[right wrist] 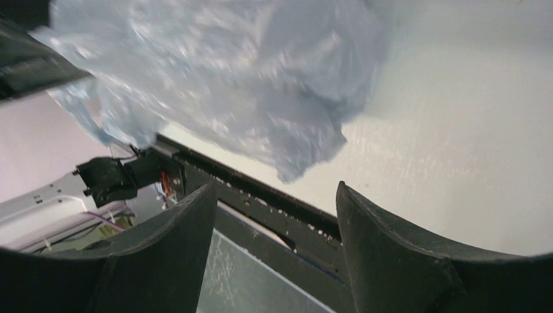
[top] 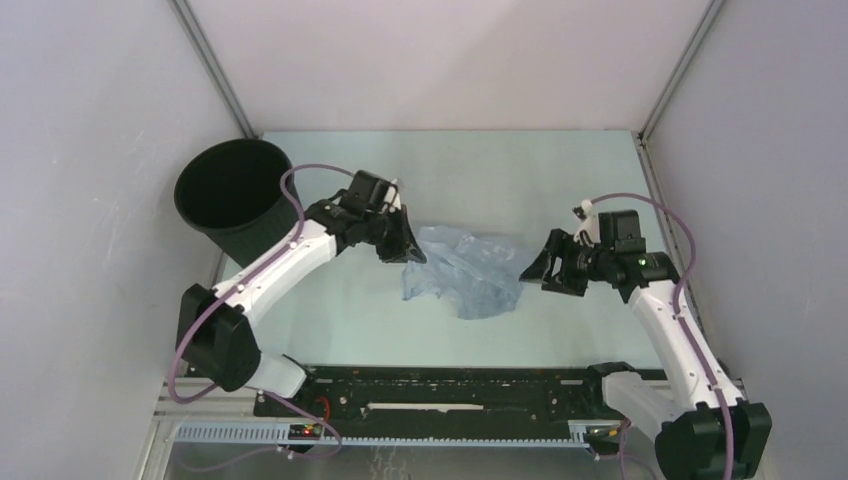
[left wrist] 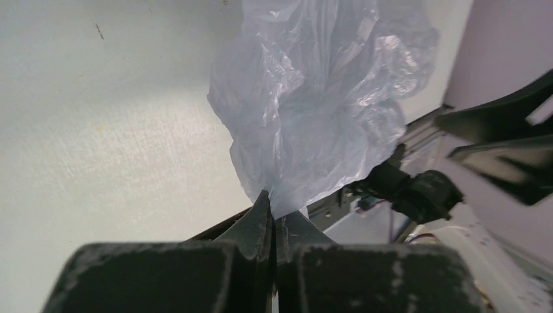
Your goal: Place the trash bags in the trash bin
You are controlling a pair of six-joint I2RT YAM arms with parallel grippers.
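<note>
The trash bag [top: 465, 270], thin crumpled pale grey-blue film, hangs in the middle of the table. My left gripper [top: 408, 250] is shut on the bag's left edge and holds it lifted; in the left wrist view the film [left wrist: 313, 98] runs out from between the closed fingertips [left wrist: 264, 208]. My right gripper [top: 535, 268] is open and empty, just right of the bag and apart from it. The bag [right wrist: 222, 72] fills the top of the right wrist view, beyond the spread fingers [right wrist: 189, 215]. The black round trash bin [top: 233, 195] stands upright at the far left, behind the left arm.
Grey walls close the table on the left, back and right. A black rail [top: 440, 390] runs along the near edge between the arm bases. The pale table top [top: 500, 170] lies bare behind the bag.
</note>
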